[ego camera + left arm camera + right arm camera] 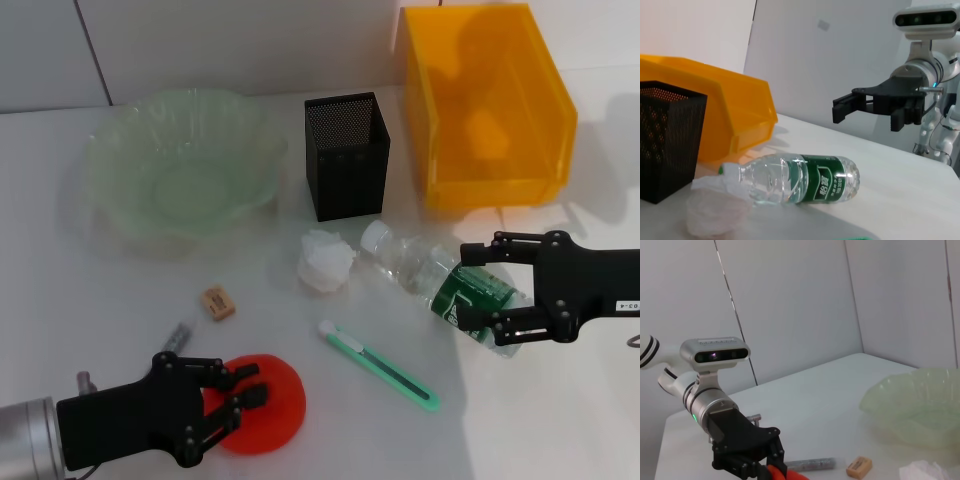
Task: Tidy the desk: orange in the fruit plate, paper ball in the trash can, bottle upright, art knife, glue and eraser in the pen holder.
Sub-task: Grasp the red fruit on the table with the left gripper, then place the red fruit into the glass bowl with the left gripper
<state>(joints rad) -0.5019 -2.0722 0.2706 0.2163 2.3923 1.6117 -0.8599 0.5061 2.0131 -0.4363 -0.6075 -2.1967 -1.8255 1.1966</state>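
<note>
Left gripper (235, 395) clamped around the orange (262, 403); right gripper (478, 290) spread over the lying bottle (440, 283).

At 7 o'clock on the desk (560, 420), the left gripper's fingers close on either side of the orange, touching it. At 4 o'clock, the right gripper's fingers stand apart above the bottle's green label; the left wrist view shows it hanging clear of the bottle. The paper ball (325, 261) lies at centre, just beside the bottle's cap end. The art knife (378, 364) lies toward 5 o'clock. The eraser (218, 302) and glue (178, 337) sit toward 8 o'clock. The fruit plate (120, 160) sits at 10 o'clock, pen holder (346, 155) at 12, trash can (487, 105) at 1.
</note>
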